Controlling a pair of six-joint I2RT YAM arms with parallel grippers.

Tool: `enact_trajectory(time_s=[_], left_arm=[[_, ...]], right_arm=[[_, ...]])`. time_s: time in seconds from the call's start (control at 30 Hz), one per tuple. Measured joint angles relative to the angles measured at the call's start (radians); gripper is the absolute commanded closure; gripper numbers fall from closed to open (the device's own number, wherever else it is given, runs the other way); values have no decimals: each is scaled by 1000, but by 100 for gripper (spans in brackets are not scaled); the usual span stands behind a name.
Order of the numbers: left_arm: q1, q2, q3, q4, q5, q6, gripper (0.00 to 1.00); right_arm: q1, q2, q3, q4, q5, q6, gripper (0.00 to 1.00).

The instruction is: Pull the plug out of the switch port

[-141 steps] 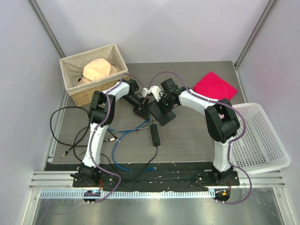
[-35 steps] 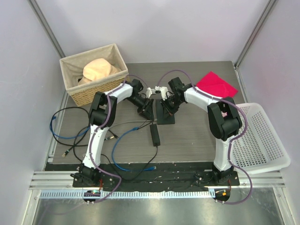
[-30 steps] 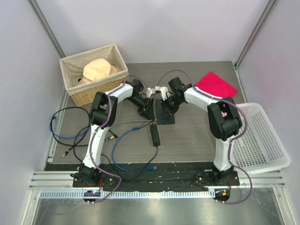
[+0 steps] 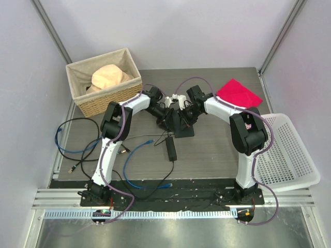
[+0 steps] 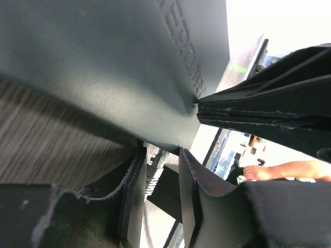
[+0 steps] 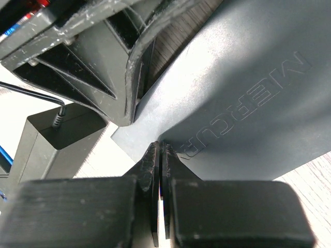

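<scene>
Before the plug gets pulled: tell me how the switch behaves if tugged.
The switch looks flat and rigid: probably won't flex or tip. Its smooth case would likely slide on the table unless the right gripper, tips at its edge, pins it.

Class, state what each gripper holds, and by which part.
Left gripper straddles the plug at the switch edge; clamped or not, cannot tell. Right gripper, shut, presses on the switch's top, holding nothing.

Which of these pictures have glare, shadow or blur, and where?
Left wrist view: white overexposure beyond the switch at upper right, near jaws dark and soft. Right wrist view: washed-out patch at left, shadow across the switch, its lettering sharp. Top view: even light, sharp throughout.
</scene>
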Motion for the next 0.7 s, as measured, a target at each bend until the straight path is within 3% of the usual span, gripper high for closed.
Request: enact_trajectory(time_s=[0.17, 0.33, 0.47, 0.7], left_arm=[[6, 0, -35, 42, 72, 36, 68], [6, 0, -49, 58, 109, 103, 63], [6, 0, -53, 52, 129, 175, 69], [6, 0, -57, 39, 151, 265, 67]], right_arm=[[0, -2, -7, 12, -10, 11, 99], [0, -2, -8, 11, -10, 11, 99], [0, -3, -12, 14, -10, 11, 99], [0, -5, -14, 17, -11, 14, 99]])
